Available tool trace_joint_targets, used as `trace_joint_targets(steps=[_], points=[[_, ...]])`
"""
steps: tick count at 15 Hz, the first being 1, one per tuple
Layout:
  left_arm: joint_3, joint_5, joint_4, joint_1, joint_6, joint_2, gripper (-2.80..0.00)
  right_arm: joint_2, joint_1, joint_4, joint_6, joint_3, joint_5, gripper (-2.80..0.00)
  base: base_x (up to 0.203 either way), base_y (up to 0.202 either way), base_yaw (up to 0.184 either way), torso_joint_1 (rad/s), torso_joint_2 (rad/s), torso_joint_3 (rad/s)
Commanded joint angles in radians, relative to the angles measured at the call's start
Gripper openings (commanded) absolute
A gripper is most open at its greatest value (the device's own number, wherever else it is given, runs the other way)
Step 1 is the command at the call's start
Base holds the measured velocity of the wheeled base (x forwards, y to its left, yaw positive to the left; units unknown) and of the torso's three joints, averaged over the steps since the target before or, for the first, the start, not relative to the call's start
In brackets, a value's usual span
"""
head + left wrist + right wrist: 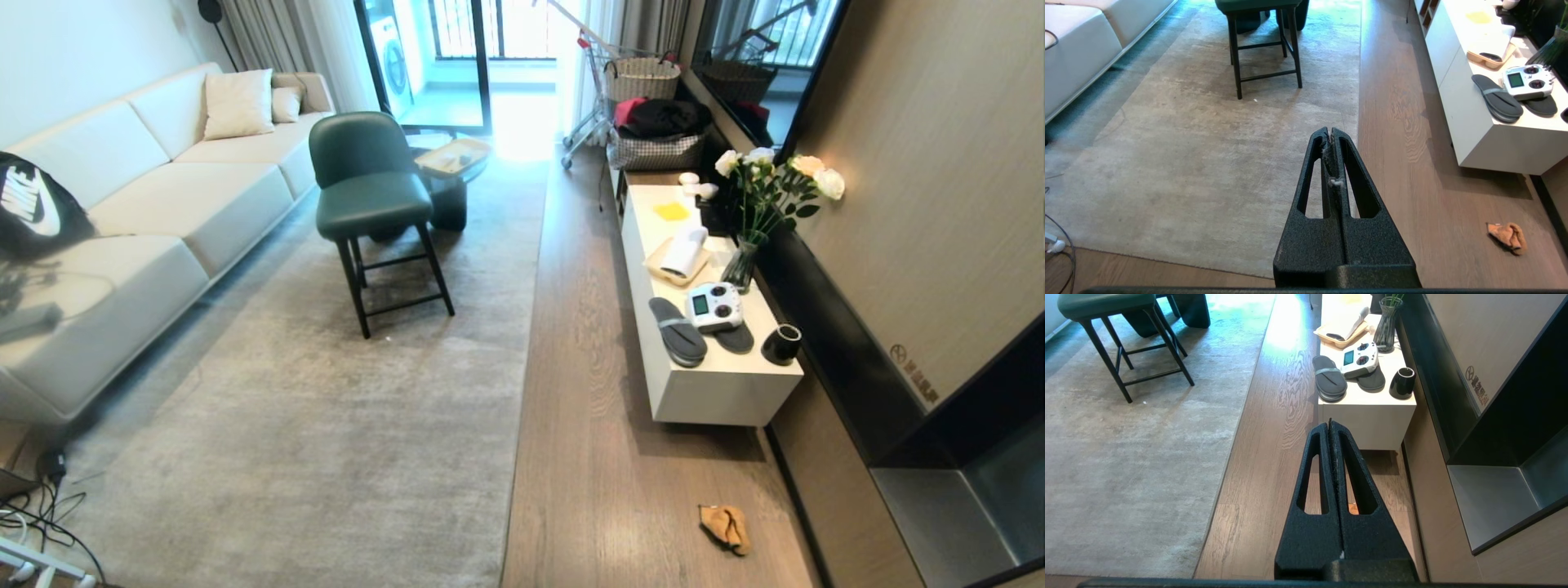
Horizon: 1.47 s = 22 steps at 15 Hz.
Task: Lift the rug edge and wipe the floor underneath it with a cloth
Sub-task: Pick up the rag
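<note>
The pale grey rug lies flat, and its straight rug edge [522, 343] runs away from me beside the wood-grain floor [588, 425]. The orange-tan cloth [724, 527] lies crumpled on the floor near the wall, well right of the rug. Neither arm shows in the head view. My left gripper [1330, 131] is shut and empty, held high over the rug edge [1359, 81], with the cloth [1508, 237] off to its right. My right gripper [1329, 424] is also shut and empty, above the floor [1274, 465]. It hides most of the cloth [1353, 508].
A low white cabinet [718, 392] stands right of the floor strip, carrying slippers [678, 331], a remote controller [714, 306], a black cup [782, 343] and a vase of flowers [743, 261]. A green chair [371, 196] stands on the rug. Sofa [163, 204] at left, cables [41, 514] near left.
</note>
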Motion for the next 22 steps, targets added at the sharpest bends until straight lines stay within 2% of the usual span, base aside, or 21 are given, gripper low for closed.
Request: trace_joint_targets(steps=[1,22], points=[[0.000,0.001,0.000,0.000,-0.001,0.000,-2.80,0.001,0.000,0.000,0.001,0.000,0.000,-2.80,0.000,0.000,0.000,0.000,0.00,0.000],[0.000,0.001,0.000,0.000,-0.001,0.000,-2.80,0.001,0.000,0.000,0.003,0.000,0.000,-2.80,0.000,0.000,0.000,0.000,0.00,0.000]])
